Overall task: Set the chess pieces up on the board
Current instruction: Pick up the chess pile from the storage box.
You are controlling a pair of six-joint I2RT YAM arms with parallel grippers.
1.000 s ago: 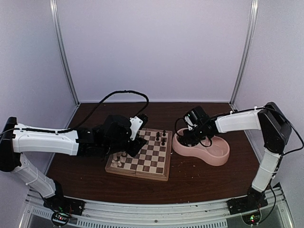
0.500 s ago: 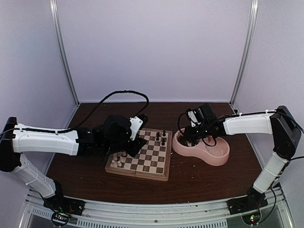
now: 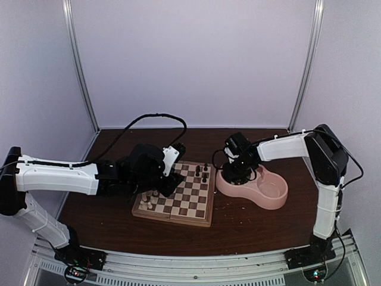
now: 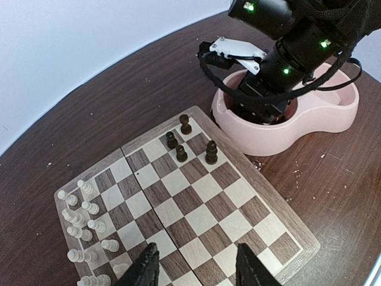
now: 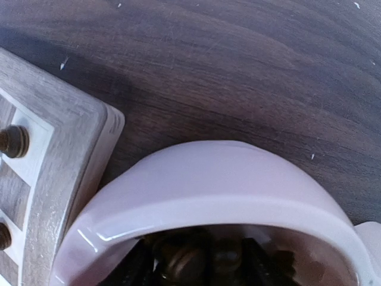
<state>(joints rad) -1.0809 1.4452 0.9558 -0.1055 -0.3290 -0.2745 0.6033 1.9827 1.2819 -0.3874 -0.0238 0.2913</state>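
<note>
**A:** What is the dark tabletop carrying?

**B:** The board is lying in the middle. The pink double bowl is sitting just beside its right edge. From above, the left arm is covering the board's far left corner.

**A:** And the hands?

**B:** The left hand is hovering over the board's left part. Its fingers are standing apart with nothing between them, and only their tips are showing. The right hand is dipping into the bowl compartment nearest the board. Its fingers are also standing apart, and their tips are in view inside the bowl.

**A:** The pieces?

**B:** Four dark chess pieces are standing near the board's far right corner. Cream chess pieces are crowding its left edge, and some are running out of view. More dark ones are lying in the bowl, too shadowed to count.
</note>
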